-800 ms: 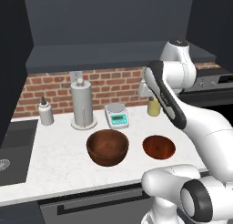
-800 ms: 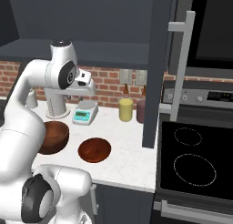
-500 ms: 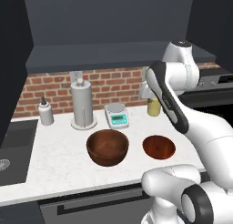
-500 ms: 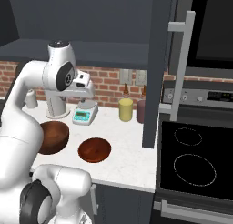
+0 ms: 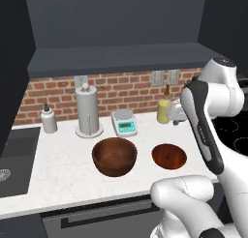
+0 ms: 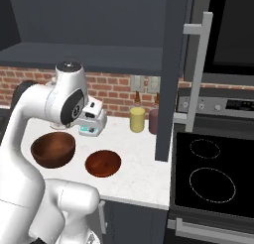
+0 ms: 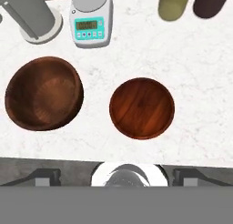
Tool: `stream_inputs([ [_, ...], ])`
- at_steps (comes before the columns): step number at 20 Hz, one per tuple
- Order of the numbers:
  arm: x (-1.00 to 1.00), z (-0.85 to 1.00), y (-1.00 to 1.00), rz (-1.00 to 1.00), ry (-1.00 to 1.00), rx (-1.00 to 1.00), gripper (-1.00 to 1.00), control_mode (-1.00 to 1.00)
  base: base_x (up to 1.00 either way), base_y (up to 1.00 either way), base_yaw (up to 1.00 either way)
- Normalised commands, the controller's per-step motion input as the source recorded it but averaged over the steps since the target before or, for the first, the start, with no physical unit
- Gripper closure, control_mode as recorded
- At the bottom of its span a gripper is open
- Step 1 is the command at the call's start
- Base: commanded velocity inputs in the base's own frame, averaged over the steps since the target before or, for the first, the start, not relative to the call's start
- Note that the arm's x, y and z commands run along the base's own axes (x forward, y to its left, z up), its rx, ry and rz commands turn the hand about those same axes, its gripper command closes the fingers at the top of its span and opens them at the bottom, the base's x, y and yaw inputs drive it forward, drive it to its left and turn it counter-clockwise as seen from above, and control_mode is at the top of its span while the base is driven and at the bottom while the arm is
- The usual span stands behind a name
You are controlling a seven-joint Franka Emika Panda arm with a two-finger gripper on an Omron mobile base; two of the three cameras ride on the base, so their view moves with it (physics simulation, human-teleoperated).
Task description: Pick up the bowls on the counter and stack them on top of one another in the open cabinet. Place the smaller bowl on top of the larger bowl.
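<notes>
Two reddish-brown wooden bowls stand side by side on the white counter point(image 5: 63, 169). The larger bowl point(image 5: 114, 156) point(image 6: 53, 149) point(image 7: 44, 93) is deep and sits on the left. To its right rests the smaller bowl point(image 5: 169, 156) point(image 6: 103, 163) point(image 7: 142, 108), shallow and glossy. My gripper point(image 7: 116, 175) point(image 5: 177, 113) point(image 6: 94, 123) hangs well above them, facing straight down, open and holding nothing. In the hand view the smaller bowl lies nearly under it. The open cabinet point(image 5: 121, 58) point(image 6: 74, 54) is the dark shelf above the brick wall.
Along the wall stand a soap bottle point(image 5: 48, 118), a paper towel holder point(image 5: 89, 111), a kitchen scale point(image 5: 125, 123) point(image 7: 91, 20), a yellow bottle point(image 5: 163, 111) and a dark bottle point(image 6: 154, 121). A tall dark panel point(image 6: 171, 74) and the black stovetop point(image 6: 208, 173) lie right; a sink point(image 5: 14, 155) lies left.
The arm has dipped and the hand has come lower over the counter. Both bowls stay where they were.
</notes>
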Motion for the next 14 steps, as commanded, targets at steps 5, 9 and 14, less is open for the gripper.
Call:
stream_inputs([
  [5,-0.43,-0.31,-0.25,-0.06,0.0,0.01,-1.0,-1.0,0.0,0.0,0.0],
  [9,-0.08,-0.41,-0.38,-0.02,0.01,0.03,-1.0,-1.0,0.0,0.0,0.0],
  [14,0.02,-0.43,-0.37,0.0,0.09,0.01,-1.0,-1.0,0.0,0.0,0.0],
])
